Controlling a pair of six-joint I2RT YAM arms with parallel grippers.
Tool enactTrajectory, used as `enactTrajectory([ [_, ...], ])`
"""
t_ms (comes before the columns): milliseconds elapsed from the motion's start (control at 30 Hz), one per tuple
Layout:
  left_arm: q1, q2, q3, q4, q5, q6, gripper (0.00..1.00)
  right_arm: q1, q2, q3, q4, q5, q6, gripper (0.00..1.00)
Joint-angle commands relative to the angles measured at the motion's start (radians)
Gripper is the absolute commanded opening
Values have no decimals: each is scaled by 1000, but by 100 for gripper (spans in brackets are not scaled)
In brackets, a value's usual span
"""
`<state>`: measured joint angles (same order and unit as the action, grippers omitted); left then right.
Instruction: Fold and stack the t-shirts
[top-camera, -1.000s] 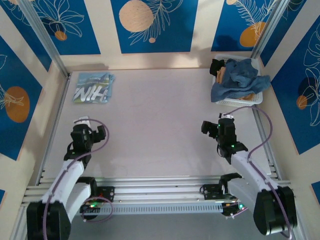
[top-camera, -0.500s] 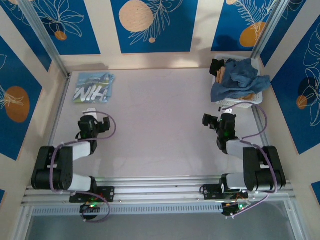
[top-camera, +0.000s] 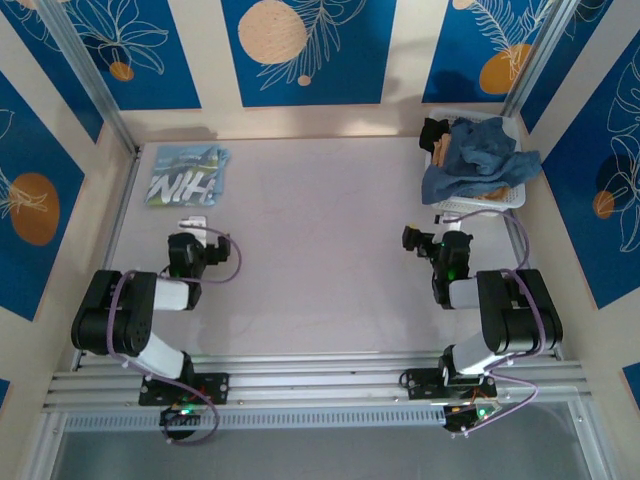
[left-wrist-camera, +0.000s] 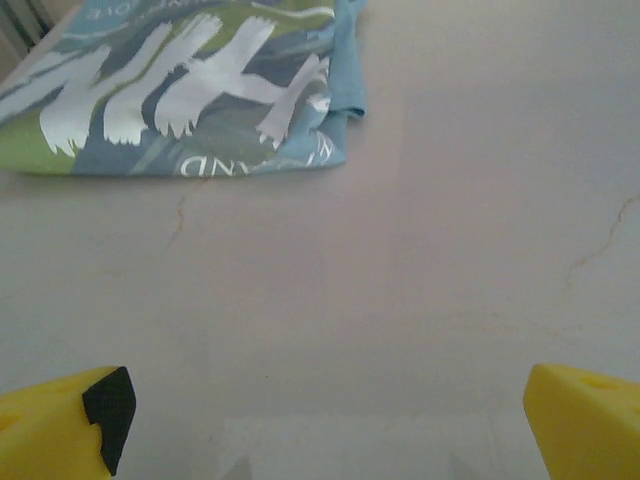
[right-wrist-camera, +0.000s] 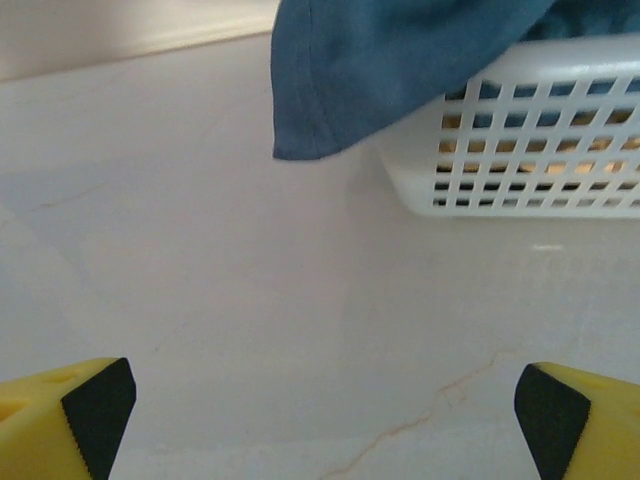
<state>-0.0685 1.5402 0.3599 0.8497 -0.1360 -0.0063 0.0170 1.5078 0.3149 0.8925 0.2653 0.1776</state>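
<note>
Arms folded further back, left pincer (left-wrist-camera: 325, 425) and right pincer (right-wrist-camera: 325, 420) spread wide, empty, pale t-shirt (top-camera: 185, 176) unmoved

Lab cell: aluminium frame (top-camera: 320, 372), patterned walls (top-camera: 300, 50)

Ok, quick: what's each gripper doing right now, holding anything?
Left gripper: open, holding nothing, just short of the folded shirt.
Right gripper: open, holding nothing, facing the basket.
</note>
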Motion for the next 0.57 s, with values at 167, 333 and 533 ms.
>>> enactTrajectory([
  [167,-5,-2,28,10,-8,20,100,25,14,75,-33,57,-34,99],
  [333,-5,-2,28,11,-8,22,100,28,15,72,-28,60,-38,99],
  [533,-7,-2,30,9,-10,21,100,24,16,75,-30,45,-40,99],
])
